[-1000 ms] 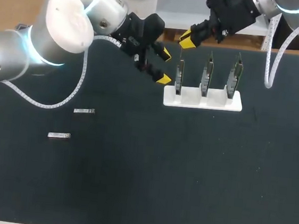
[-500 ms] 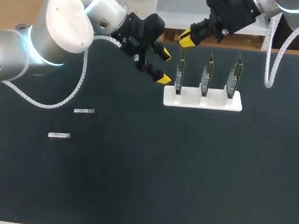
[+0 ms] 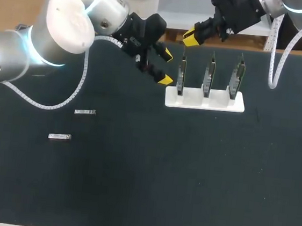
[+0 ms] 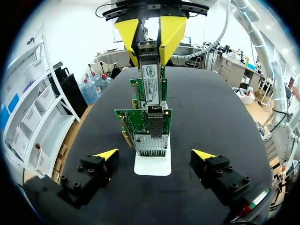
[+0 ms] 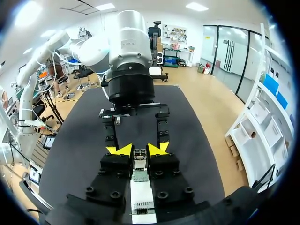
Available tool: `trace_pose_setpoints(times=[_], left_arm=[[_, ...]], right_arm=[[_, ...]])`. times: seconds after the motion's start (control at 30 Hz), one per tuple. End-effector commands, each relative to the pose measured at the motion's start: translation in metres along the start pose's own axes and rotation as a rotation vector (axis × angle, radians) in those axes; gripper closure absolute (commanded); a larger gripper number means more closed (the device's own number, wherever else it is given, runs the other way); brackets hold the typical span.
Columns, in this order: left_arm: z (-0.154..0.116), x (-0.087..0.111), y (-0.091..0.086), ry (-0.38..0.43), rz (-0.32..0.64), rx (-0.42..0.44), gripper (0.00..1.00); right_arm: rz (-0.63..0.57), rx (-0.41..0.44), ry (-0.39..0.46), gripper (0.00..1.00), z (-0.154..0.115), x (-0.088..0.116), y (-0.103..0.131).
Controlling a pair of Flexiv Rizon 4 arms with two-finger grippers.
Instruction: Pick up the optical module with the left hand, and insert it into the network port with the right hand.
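Right gripper (image 3: 190, 38) fingers clamp the optical module (image 4: 149, 82), held end-on directly over the nearest card's network port (image 4: 156, 125), likely aligning for insertion. Left gripper (image 3: 166, 67) fingers are wide and empty beside the rack (image 3: 204, 101) on the bench (image 3: 161, 173).

Table (image 3: 187, 176): black matte top. Right of centre, toward the far edge: white stand (image 3: 205, 100) flat on the surface, carrying three green network cards (image 3: 210, 76) upright in a left-to-right row. Left side, well apart from the stand, two small silver pieces lie flat: far optical module (image 3: 85, 112) and near optical module (image 3: 60, 136). The near one is slightly further left; they sit close together, not touching.
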State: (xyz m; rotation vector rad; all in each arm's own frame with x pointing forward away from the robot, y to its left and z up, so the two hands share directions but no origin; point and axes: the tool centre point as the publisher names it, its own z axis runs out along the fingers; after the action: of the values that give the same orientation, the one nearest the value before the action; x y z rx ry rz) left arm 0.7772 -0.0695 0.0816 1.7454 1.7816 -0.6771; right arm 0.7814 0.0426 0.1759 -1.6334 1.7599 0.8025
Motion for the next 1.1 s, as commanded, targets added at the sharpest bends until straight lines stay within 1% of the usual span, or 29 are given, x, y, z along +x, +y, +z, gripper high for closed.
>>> trace_pose_setpoints(times=[0.03,0.37,0.67,1.1], left_arm=[[0.0001,-0.0004,0.0002,0.003,-0.001,0.000,0.00],[0.0001,-0.0004,0.0002,0.003,-0.001,0.000,0.00],[0.0001,-0.0004,0.0002,0.003,-0.001,0.000,0.00],[0.0001,-0.0004,0.0002,0.003,-0.001,0.000,0.00]], right_arm=[[0.000,-0.007,0.002,1.00,0.0021,0.0030,-0.0020],[-0.009,-0.024,0.000,1.00,0.0034,0.0027,-0.0010],[-0.034,-0.031,-0.007,1.00,0.0002,-0.0029,-0.0003],[-0.010,-0.046,-0.002,1.00,0.0035,0.0020,-0.0026]])
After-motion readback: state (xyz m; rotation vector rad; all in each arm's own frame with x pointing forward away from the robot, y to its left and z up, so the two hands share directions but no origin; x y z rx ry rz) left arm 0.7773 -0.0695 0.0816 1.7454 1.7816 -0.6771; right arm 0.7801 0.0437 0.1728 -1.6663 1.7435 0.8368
